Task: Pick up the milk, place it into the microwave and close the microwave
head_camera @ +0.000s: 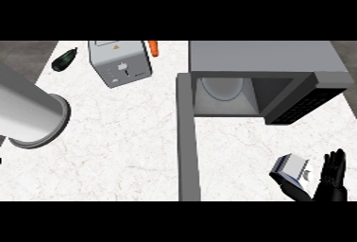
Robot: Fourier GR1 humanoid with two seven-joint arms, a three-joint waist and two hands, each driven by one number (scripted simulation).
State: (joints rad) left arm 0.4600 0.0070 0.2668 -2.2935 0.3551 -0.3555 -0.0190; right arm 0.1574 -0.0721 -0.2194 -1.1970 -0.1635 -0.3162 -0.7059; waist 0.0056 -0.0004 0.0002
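Fingers (335,163) held straight and pointing up the view are what we see first of the black right hand (329,186), which enters at the lower right corner of the counter. Its thumb reaches out to the left along the lower edge of a white, blue-edged milk carton (293,170), so the carton sits in the gap between thumb and fingers. The hand is spread wide rather than curled round the carton, and we cannot tell whether any part of it touches the carton. The carton is tilted and lies on the white marbled counter (125,156), in front of the microwave and outside it.

Above the hand we find the grey box-shaped microwave (265,56) with its cavity open and a round pale glass turntable (223,87) inside. Its dark control panel (303,104) is on the right. The grey microwave door (188,151) is swung fully out and shows edge-on as a long strip running down the view, left of the carton.

Farther left, well apart from the microwave, stands a silver boxy toaster (118,64) with a small orange carrot (153,48) just beside its right side and a dark green oval vegetable (64,59) to its left. A large grey cylinder (28,113) comes in from the left edge; we see no left hand
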